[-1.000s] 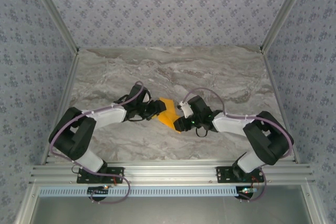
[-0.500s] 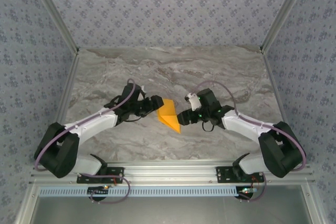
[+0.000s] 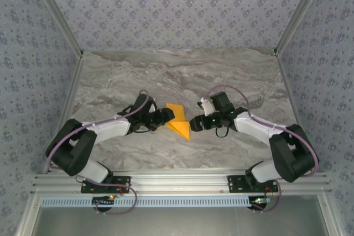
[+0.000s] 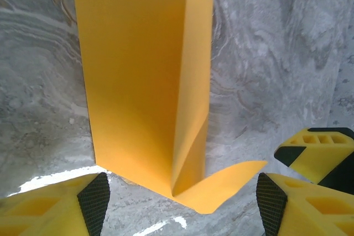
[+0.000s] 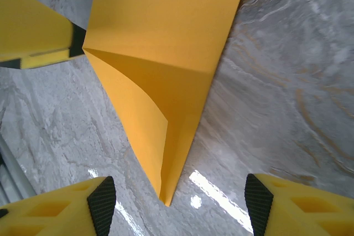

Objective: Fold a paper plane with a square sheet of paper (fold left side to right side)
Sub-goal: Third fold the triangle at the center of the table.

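Observation:
The orange sheet of paper (image 3: 178, 120) lies on the marble table, partly folded into a wedge with a sharp tip toward the near edge. One flap stands up along a crease (image 4: 193, 81), and a loose corner (image 4: 232, 183) curls off the table. My left gripper (image 3: 166, 115) is open just left of the sheet, its pads (image 4: 95, 200) either side of that corner without touching it. My right gripper (image 3: 194, 123) is open just right of it, the wedge tip (image 5: 166, 194) between its spread pads (image 5: 258, 200). A finished small paper plane is out of view.
The marble table (image 3: 249, 81) is bare around the sheet. Aluminium posts and patterned walls (image 3: 55, 37) close in the sides and back. The right gripper's finger (image 4: 318, 150) shows in the left wrist view, and the left gripper's finger (image 5: 36, 34) in the right wrist view.
The right gripper was down at the sheet a second ago and has drawn up and away from it. The sheet now lies free, and the left gripper is about where it was.

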